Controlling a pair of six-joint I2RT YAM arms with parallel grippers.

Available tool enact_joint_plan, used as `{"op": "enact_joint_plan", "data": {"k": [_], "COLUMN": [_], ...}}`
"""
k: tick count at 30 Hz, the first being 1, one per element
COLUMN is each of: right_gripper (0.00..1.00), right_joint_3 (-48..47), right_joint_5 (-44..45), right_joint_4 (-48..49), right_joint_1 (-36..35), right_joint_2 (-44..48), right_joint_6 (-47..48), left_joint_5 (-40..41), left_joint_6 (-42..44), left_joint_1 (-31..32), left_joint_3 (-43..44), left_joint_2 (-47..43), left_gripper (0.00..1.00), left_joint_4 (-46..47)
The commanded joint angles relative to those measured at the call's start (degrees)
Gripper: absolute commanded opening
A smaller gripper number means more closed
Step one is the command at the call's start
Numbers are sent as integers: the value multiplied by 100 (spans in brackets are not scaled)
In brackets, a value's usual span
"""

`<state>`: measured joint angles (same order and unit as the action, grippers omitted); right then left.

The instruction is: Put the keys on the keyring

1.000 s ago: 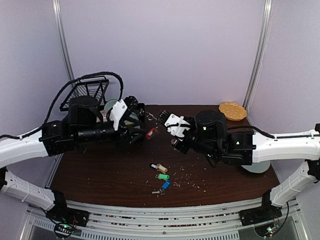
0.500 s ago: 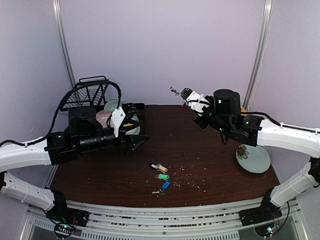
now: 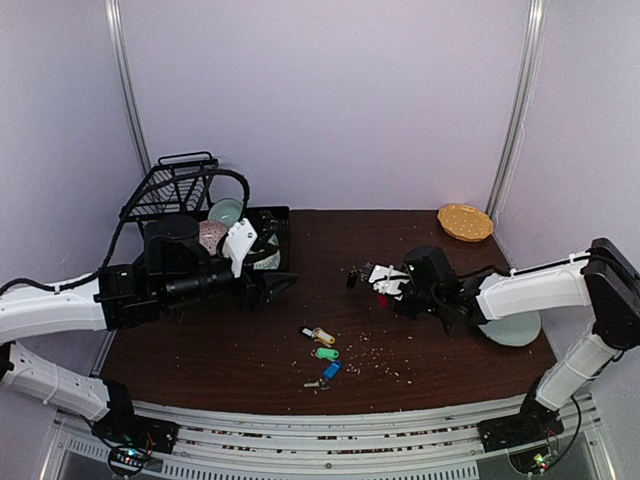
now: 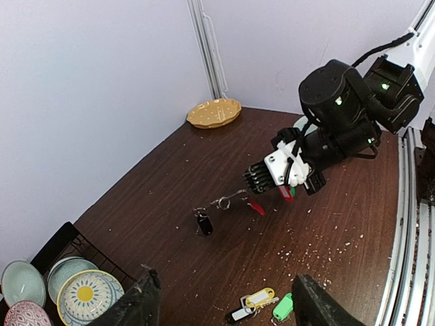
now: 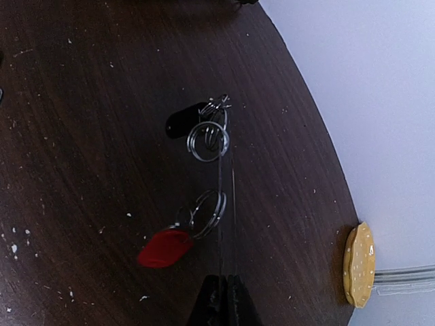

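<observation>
My right gripper (image 5: 221, 291) is shut on the keyring (image 5: 226, 176), a thin dark wire loop held low over the table. On the wire hang small split rings (image 5: 207, 140), a red tag (image 5: 163, 246) and a black tag (image 5: 183, 121). It also shows in the top view (image 3: 372, 275) and the left wrist view (image 4: 262, 178). Loose keys lie at the front centre: a yellow tag (image 3: 322, 335), a green tag (image 3: 326, 352) and a blue tag (image 3: 330, 370). My left gripper (image 4: 224, 305) is open and empty, left of the keyring and above the loose keys.
A black wire dish rack (image 3: 180, 185) with bowls and plates (image 4: 81, 299) stands at the back left. A yellow plate (image 3: 465, 221) sits at the back right. A pale plate (image 3: 510, 328) lies under my right arm. Crumbs are scattered over the table (image 3: 420, 350).
The two grippers were together at the centre a second ago. The left shifted only slightly to the front. The right arm swung up and back with the keyring, then came down to the table.
</observation>
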<state>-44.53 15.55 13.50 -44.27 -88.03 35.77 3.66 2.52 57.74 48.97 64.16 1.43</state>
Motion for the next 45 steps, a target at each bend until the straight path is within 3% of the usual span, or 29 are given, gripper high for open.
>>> {"op": "enact_joint_plan", "data": {"k": [1, 6, 7, 10, 17, 19, 21, 24, 26, 27, 31, 37, 41, 45], "right_gripper": [0, 2, 5, 0, 0, 5, 17, 55, 95, 99, 100, 100, 100, 100], "right_joint_3": [16, -105, -148, -248, -147, -137, -186, -479, -635, -621, -443, -73, 455, 1052], "right_joint_5": [180, 576, 579, 318, 284, 332, 398, 376, 297, 171, -900, -2509, -1889, -302], "right_joint_4": [662, 693, 629, 435, 450, 401, 340, -115, -336, -367, -448, 171, 443, 571], "right_joint_1": [6, 124, 179, 233, 248, 265, 285, 298, 296, 292, 537, 2348, 3107, 3307], "right_joint_2": [-294, -772, -791, -660, -585, -688, -810, -792, -518, -294, 809, 1656, 2029, 2427], "right_joint_6": [171, 92, 20, -37, 45, 76, 44, -169, -334, -351, -831, -3877, -5110, -5932], "left_joint_5": [90, 230, 252, 288, 188, 147, 62, 46, 71, 95, 155, 1131, 1775, 2510], "left_joint_6": [90, 129, 145, 169, -71, -195, -254, -254, -245, -244, -288, -783, -1069, -1652], "left_joint_1": [-43, -49, -51, -68, -239, -276, -311, -369, -421, -452, -688, -1468, -2137, -3057], "left_joint_3": [3, 24, 20, 3, -162, -286, -382, -361, -328, -338, -428, -699, -1239, -1882], "left_joint_2": [51, 47, 37, -4, 250, 272, 264, 293, 286, 263, 141, -127, -568, -978], "left_gripper": [69, 69, 69, 69, 70, 70, 70, 71, 72, 73, 75, 77, 78, 80], "left_joint_4": [87, 23, 5, -7, 47, 130, 231, 169, 91, 88, 149, 581, 1243, 1832]}}
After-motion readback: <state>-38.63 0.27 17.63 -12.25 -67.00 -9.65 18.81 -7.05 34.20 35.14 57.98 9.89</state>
